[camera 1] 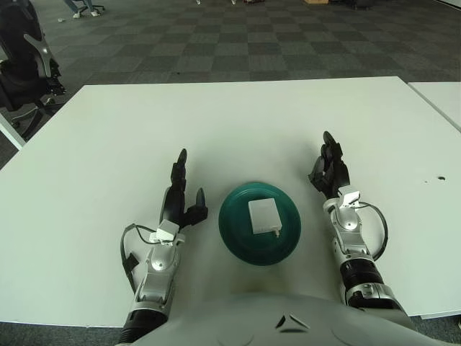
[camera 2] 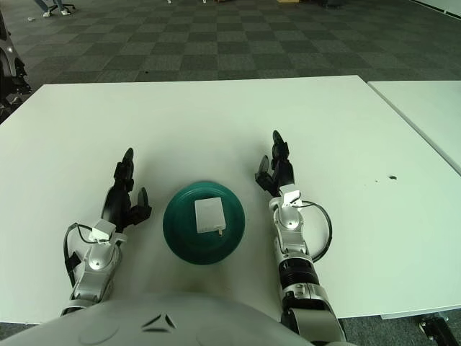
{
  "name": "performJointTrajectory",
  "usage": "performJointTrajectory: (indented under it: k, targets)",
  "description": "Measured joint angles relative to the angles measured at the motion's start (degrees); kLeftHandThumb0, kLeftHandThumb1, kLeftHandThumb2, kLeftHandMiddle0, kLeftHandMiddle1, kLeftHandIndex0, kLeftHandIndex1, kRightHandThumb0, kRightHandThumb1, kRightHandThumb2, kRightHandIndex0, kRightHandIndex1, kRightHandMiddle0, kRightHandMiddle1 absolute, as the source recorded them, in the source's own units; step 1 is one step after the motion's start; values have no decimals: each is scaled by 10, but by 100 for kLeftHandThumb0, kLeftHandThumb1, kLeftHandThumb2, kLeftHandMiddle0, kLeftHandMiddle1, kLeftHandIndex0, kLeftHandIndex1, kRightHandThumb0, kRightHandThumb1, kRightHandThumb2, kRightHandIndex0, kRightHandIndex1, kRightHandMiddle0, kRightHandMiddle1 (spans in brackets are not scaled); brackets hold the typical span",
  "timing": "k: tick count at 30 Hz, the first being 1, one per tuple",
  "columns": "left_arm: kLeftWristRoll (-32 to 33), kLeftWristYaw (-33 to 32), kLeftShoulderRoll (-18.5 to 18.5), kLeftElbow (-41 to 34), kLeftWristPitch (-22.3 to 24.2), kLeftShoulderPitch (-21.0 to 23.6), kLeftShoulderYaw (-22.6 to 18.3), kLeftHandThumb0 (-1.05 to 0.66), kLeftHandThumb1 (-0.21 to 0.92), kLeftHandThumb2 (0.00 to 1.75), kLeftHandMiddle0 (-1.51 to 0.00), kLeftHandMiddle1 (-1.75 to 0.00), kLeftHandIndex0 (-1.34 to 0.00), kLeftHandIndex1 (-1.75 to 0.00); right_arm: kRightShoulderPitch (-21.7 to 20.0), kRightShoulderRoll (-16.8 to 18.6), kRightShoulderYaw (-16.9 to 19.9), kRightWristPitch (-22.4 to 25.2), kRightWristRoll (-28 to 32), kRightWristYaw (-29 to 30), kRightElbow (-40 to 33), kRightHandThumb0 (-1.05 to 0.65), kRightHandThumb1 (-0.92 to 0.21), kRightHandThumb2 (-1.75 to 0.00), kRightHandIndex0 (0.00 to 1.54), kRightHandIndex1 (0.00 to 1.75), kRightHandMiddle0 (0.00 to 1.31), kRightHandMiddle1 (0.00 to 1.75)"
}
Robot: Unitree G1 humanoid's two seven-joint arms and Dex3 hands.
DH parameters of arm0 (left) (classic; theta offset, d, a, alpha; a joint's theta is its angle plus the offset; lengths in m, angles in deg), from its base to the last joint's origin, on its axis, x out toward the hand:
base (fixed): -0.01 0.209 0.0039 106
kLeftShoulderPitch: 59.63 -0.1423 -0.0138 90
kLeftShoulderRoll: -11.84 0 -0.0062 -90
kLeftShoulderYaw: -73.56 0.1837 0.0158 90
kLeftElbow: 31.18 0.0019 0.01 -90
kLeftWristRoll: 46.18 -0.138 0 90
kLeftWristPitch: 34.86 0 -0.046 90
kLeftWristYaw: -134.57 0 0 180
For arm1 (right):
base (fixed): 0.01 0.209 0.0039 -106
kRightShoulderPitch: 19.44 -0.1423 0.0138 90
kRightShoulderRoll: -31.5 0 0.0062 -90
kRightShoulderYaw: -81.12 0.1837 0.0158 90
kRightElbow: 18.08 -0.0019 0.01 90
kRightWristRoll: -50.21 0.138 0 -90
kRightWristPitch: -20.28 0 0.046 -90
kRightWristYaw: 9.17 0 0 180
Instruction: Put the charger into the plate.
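The charger (camera 1: 263,215) lies flat inside the plate (camera 1: 234,234), near its centre, on the desk (camera 1: 230,122); placement appears complete. The left hand (camera 1: 180,198) sits at the plate's 9 o'clock, the right hand (camera 1: 330,169) at 2 o'clock. Both hands are empty, fingers extended toward 12 o'clock. The right hand is slightly nearer the charger.

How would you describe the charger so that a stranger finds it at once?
On the white table, a dark green plate sits between the left hand and right hand. The charger lies inside it: a small white square block, the only pale thing on the green.
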Motion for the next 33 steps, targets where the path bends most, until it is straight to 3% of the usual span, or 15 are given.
performJointTrajectory:
  k: [14,24,33]
  targets:
    - [58,54,-10,-28,0,-39,14,-103,92,105,-4,-1,0,-20,67,-1,0,-7,-1,4,-87,-86,-92,-89,2,0,0,22]
    - [98,75,-14,-64,17,-59,14,-99,92,103,-8,-2,0,-25,143,1,-25,29,-7,0,-172,-80,-92,-88,0,0,0,21]
    - [96,75,-21,-67,29,-57,16,-98,92,102,-10,-2,0,-28,161,-2,-45,43,-18,-17,-192,-77,-92,-88,0,0,0,17]
